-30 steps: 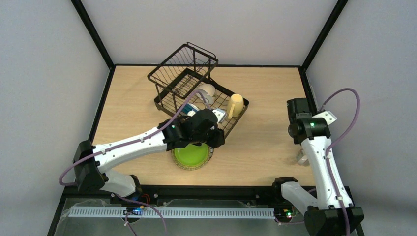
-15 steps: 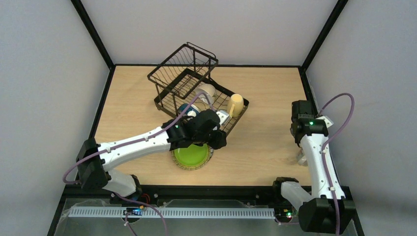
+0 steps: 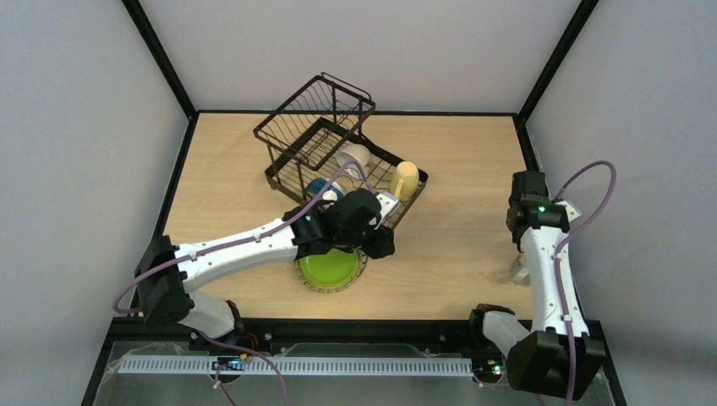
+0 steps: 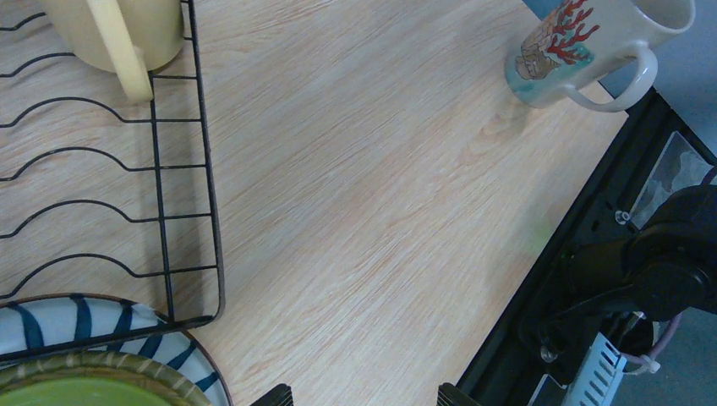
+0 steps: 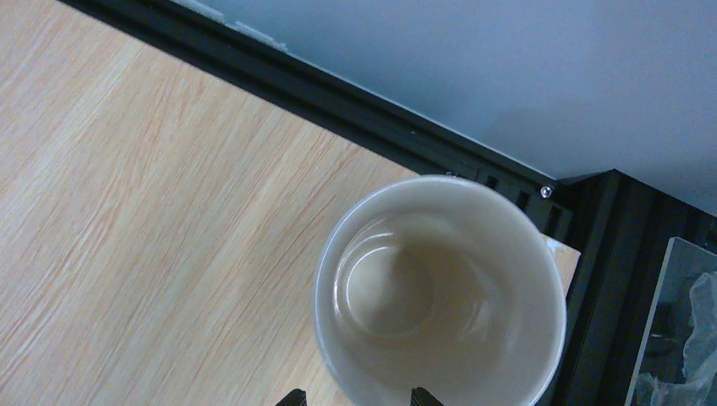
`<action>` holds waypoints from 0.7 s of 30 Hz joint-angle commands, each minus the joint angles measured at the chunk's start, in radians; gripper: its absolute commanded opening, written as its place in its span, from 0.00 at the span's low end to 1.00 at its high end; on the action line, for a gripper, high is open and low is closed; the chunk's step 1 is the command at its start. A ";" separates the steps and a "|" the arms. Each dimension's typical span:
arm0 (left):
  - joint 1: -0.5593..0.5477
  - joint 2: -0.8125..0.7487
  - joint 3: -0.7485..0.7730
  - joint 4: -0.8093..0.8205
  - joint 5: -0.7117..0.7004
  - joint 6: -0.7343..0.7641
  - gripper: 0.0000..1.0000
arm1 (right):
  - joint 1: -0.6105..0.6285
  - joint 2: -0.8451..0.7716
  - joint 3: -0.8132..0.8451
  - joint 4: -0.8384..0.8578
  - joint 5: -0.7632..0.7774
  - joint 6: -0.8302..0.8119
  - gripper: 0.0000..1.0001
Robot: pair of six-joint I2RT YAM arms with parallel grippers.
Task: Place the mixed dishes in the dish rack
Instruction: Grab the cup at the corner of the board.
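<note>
The cream mug [image 5: 440, 292] is seen upright on the tabletop by its right edge, towards the near right corner, well apart from the dish rack [image 3: 314, 127]. The green plate [image 3: 328, 271] lies flat at the middle of the near edge, just beside the rack's near corner. The yellow mug [image 3: 406, 179], a white bowl [image 3: 354, 157] and a blue-outside bowl [image 3: 320, 187] are held in the rack's flat tray.

The step in hand is judged to be the pick-up of the cream mug, with the plate left for afterwards. For the next move, the mug's wall would need to be taken between the fingers, clamped, and the mug lifted and carried across to the rack.

The right claw [image 5: 355, 397] is held directly above the mug with its fingers partly apart, one tip outside the rim and one over the mouth. Nothing is clamped, and contact cannot be told. The left claw [image 4: 363, 396] is spread wide and empty over bare wood beside the plate's rim
</note>
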 commanded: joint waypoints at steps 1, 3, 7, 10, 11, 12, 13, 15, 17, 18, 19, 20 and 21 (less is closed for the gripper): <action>-0.005 0.027 -0.006 0.032 0.021 0.013 0.99 | -0.062 0.004 0.023 0.050 -0.020 -0.061 0.70; -0.006 0.036 0.002 0.033 0.023 0.017 0.99 | -0.087 0.017 0.020 0.071 -0.033 -0.083 0.70; -0.005 0.057 0.018 0.033 0.025 0.021 0.99 | -0.108 0.056 0.013 0.115 -0.056 -0.107 0.70; -0.005 0.074 0.027 0.034 0.024 0.021 0.99 | -0.117 0.087 0.000 0.146 -0.075 -0.117 0.70; -0.006 0.079 0.029 0.034 0.024 0.021 0.99 | -0.122 0.097 -0.006 0.157 -0.083 -0.121 0.70; -0.006 0.086 0.033 0.035 0.024 0.021 0.99 | -0.127 0.106 -0.011 0.167 -0.090 -0.124 0.70; -0.006 0.093 0.036 0.034 0.024 0.021 0.99 | -0.130 0.114 -0.017 0.178 -0.095 -0.129 0.70; -0.006 0.102 0.040 0.036 0.022 0.021 0.99 | -0.136 0.130 -0.029 0.199 -0.104 -0.137 0.70; -0.006 0.113 0.044 0.039 0.021 0.021 0.99 | -0.150 0.149 -0.040 0.219 -0.119 -0.145 0.70; -0.006 0.118 0.047 0.039 0.022 0.019 0.99 | -0.158 0.159 -0.045 0.227 -0.127 -0.148 0.70; -0.006 0.123 0.049 0.039 0.021 0.018 0.99 | -0.167 0.168 -0.050 0.233 -0.136 -0.150 0.70; -0.005 0.128 0.052 0.040 0.021 0.016 0.99 | -0.173 0.177 -0.054 0.240 -0.146 -0.152 0.70; -0.005 0.133 0.055 0.039 0.021 0.016 0.99 | -0.177 0.186 -0.058 0.247 -0.160 -0.154 0.70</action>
